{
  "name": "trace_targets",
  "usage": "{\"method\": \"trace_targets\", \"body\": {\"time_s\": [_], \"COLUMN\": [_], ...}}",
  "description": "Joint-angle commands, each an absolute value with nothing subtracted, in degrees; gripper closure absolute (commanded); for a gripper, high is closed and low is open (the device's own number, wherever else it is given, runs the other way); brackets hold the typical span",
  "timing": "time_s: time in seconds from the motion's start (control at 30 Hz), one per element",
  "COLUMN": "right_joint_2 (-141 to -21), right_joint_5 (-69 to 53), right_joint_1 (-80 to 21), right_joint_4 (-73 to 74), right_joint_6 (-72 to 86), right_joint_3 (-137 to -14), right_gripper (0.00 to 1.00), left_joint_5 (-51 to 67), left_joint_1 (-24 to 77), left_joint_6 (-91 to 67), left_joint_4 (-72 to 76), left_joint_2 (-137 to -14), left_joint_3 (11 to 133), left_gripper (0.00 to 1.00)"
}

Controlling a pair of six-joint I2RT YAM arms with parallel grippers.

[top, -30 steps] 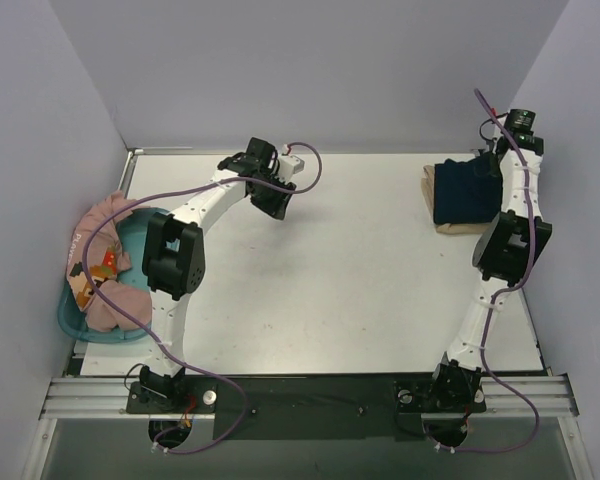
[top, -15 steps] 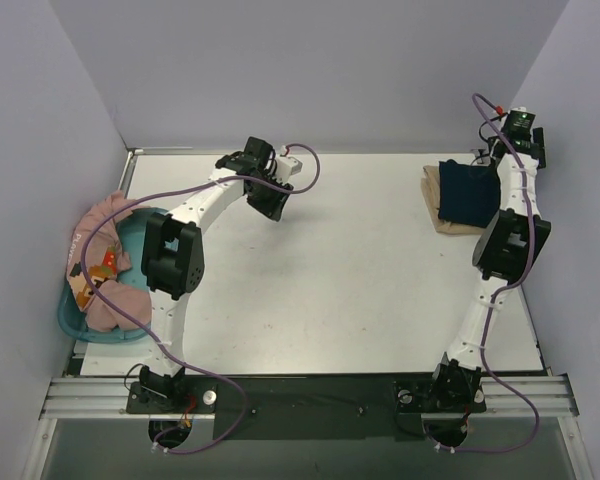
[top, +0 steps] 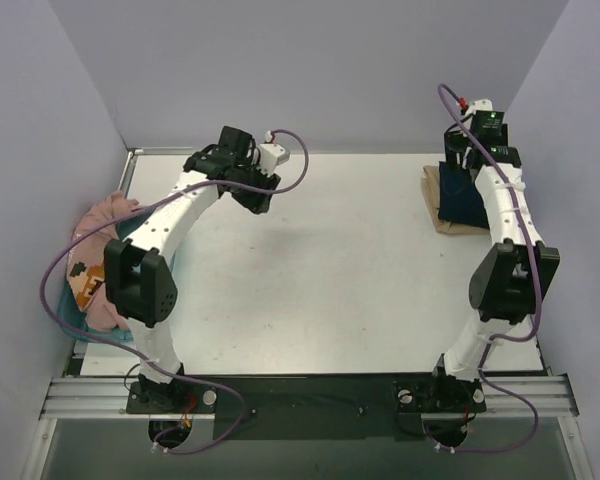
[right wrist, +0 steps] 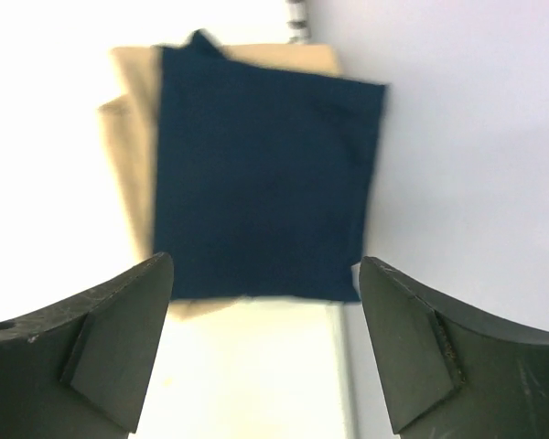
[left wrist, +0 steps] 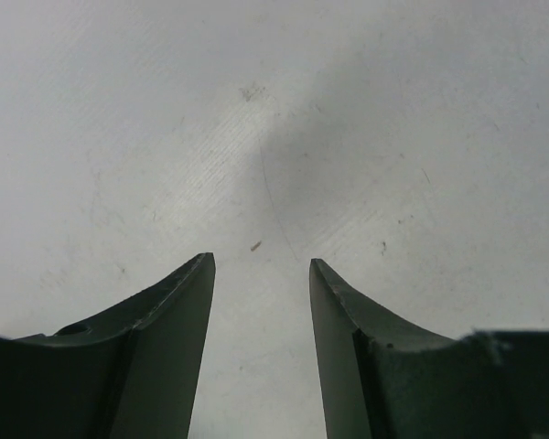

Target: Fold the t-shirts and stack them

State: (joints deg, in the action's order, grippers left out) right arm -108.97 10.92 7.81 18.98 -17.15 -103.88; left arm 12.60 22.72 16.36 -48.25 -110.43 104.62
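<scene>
A folded dark navy t-shirt lies on top of a folded tan-beige t-shirt at the table's far right corner, by the wall. My right gripper hovers above the navy shirt's near edge, open, with nothing between its fingers. From above, this gripper sits over the navy shirt, with the tan shirt showing at the left. A crumpled pink t-shirt with a small print lies in the tub at the left edge. My left gripper is open over bare table, at the far middle-left.
The teal tub holding the pink shirt sits at the table's left edge, partly under my left arm's elbow. Grey walls stand close on the left, far and right sides. The white table stretches between the arms.
My right gripper has opened, let go of the navy shirt on the tan one, and risen above it. My left arm has swung left, its elbow now over the tub.
</scene>
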Motion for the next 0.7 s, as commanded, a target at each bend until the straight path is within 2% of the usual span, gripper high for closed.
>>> {"method": "trace_targets", "body": {"time_s": [0.0,0.07,0.13,0.2,0.37,0.5,0.67], "right_joint_2": [-94.1,-87.6,-81.5,-75.9,-65.7,-60.4,-56.8], "right_joint_5": [3.4,2.7,-3.5,-7.3,-12.2,-14.3,-9.8], "right_joint_1": [4.4,3.0,2.7,2.5,2.0,1.1,0.4], "right_joint_4": [14.4,10.1,6.1,1.0,-9.4,-16.2,-21.8], "right_joint_6": [-9.1,-6.3,-2.4,0.0,7.4,10.5,10.0], "right_joint_3": [-87.6,-78.5,-69.3,-60.9,-44.8,-32.5,-25.9], "right_gripper": [0.09,0.09,0.08,0.0,0.0,0.0,0.0], "left_joint_5": [13.7,13.4,12.7,11.8,9.4,5.4,-2.9], "left_joint_1": [21.3,20.4,19.3,18.2,14.0,10.7,9.3], "left_joint_6": [17.4,16.2,15.1,14.4,10.0,3.2,-2.5], "left_joint_4": [-47.0,-45.6,-42.6,-39.7,-31.6,-26.6,-21.4], "left_joint_2": [-99.4,-94.7,-89.0,-80.9,-71.8,-68.7,-66.0], "left_joint_3": [97.5,92.2,85.1,76.8,57.8,50.3,43.9], "left_gripper": [0.44,0.43,0.42,0.41,0.4,0.4,0.4]}}
